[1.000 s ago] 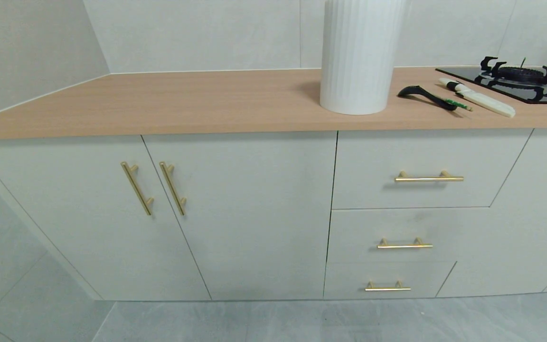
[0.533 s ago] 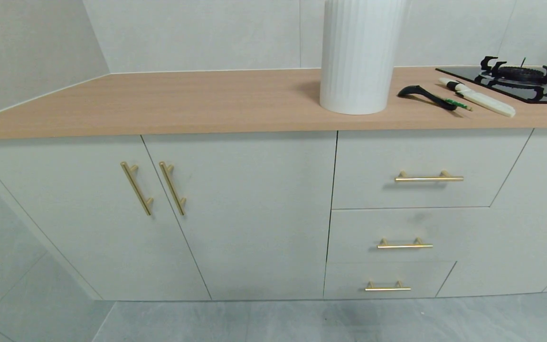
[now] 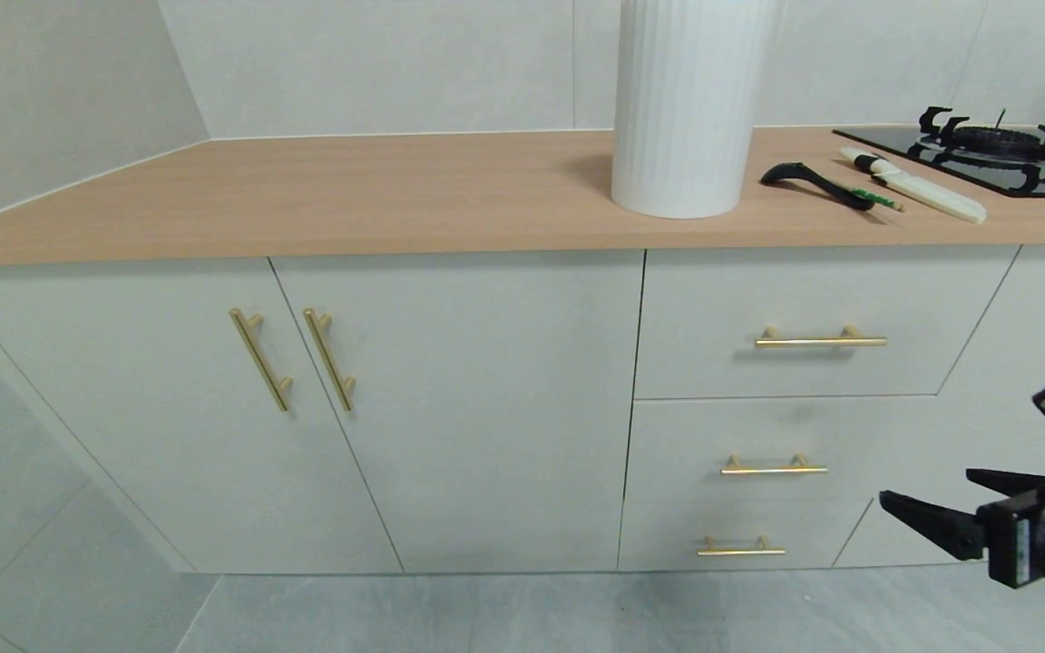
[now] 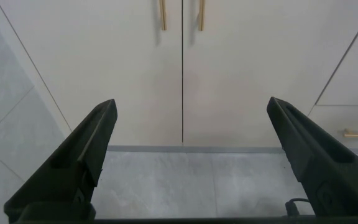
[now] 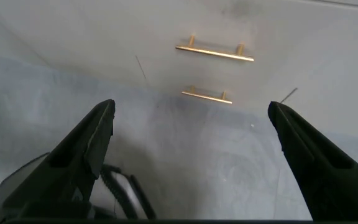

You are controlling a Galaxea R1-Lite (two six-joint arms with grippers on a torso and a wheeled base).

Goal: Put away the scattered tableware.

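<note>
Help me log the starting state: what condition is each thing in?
Pale two-door cabinet, gold bar handles: shut.
Three pale gold-handled drawers: shut.
White ribbed cylindrical container: upright.
Black curved utensil: lying flat.
Cream-handled utensil: lying flat.
Left gripper: jaws open, empty.
Right gripper: jaws open, empty.

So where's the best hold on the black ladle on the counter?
Probably mid-handle on the black ladle, from above, jaws spanning the thin shaft: it lies flat on the countertop, and its scoop end sits close to the white container.
</note>
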